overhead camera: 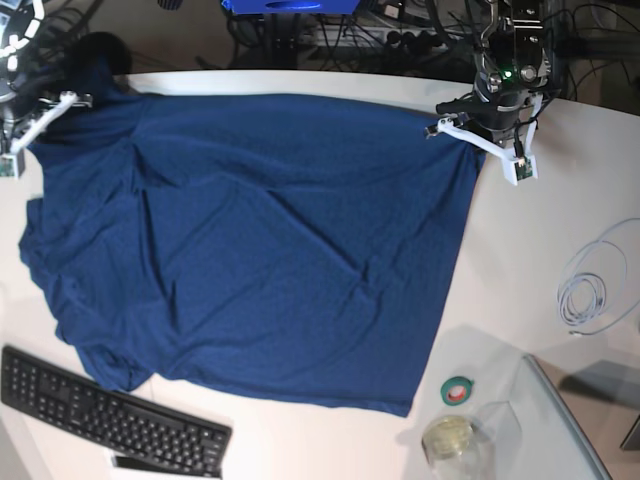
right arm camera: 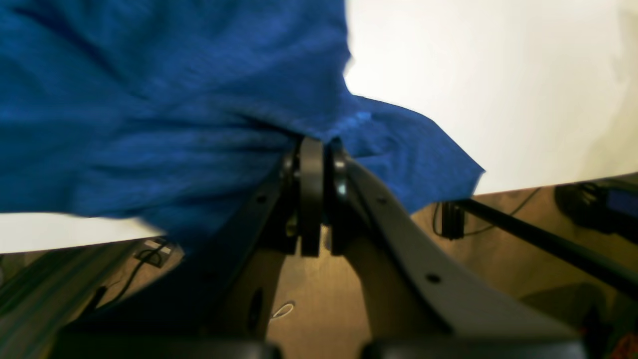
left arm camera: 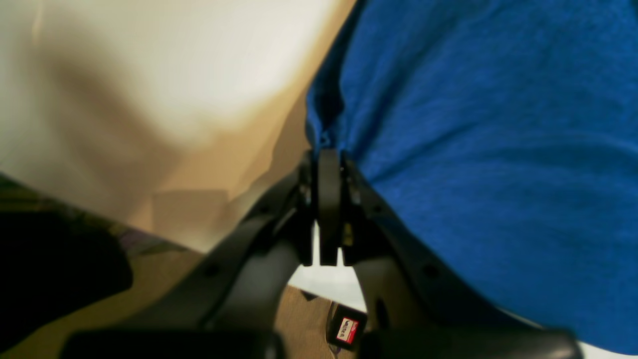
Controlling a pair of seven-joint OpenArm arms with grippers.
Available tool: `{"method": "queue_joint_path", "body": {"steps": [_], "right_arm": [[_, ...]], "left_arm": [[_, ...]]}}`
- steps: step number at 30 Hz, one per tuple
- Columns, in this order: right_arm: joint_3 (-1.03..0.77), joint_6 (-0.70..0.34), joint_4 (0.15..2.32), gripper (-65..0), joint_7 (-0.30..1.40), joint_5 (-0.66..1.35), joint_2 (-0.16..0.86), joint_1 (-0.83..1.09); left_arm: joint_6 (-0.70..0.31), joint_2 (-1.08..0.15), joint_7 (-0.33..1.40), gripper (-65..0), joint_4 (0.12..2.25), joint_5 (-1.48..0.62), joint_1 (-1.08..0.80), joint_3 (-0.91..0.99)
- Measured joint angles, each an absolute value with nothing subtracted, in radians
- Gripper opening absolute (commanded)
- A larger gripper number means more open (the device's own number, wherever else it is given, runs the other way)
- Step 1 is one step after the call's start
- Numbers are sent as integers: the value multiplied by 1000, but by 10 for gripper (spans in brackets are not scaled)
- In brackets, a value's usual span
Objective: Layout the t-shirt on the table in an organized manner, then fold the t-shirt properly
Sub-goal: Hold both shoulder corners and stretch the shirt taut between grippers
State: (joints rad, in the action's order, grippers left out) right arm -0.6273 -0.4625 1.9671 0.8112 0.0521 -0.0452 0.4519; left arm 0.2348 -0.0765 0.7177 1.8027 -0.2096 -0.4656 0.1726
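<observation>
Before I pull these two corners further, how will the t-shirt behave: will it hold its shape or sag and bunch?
The t-shirt likely sags: it drapes in soft creases. With the left gripper and right gripper shut on its edge, fabric bunches at each pinch, so uneven pulling probably wrinkles it. It looks light, and should slide over the smooth table.

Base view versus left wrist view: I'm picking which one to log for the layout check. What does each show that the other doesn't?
Only the base view shows the whole t-shirt spread out, the keyboard, the green tape roll and the coiled cable. Only the left wrist view shows the left gripper shut on the shirt's edge up close. Both show the blue fabric and the white table.
</observation>
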Motion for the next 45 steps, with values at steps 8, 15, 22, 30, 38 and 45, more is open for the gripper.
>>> {"method": "queue_joint_path", "body": {"steps": [8,15,22,30,38,45], "right_arm": [[-445,-497,1995,-650,866,48,-65,393],[-238,-439,1824,-647,923,57,-37,210],[-178,-430,1563,-347,1007,58,4,46],[-453,-432,1731,-327,878,49,132,281],[-451,-431,1554,-327,721,51,286,431],[-342,-345,1549,-324,516,-367,199,508]], "left_arm": [[228,-78,717,-650,1810,-210,-472,171],[233,-84,718,-650,1810,-209,-484,173],[232,-75,717,-650,1811,-209,-486,171],[232,-83,717,-650,1811,-209,-485,182],[232,-83,718,-650,1811,-209,-482,181],[232,-83,718,-650,1808,-210,-480,183]]}}
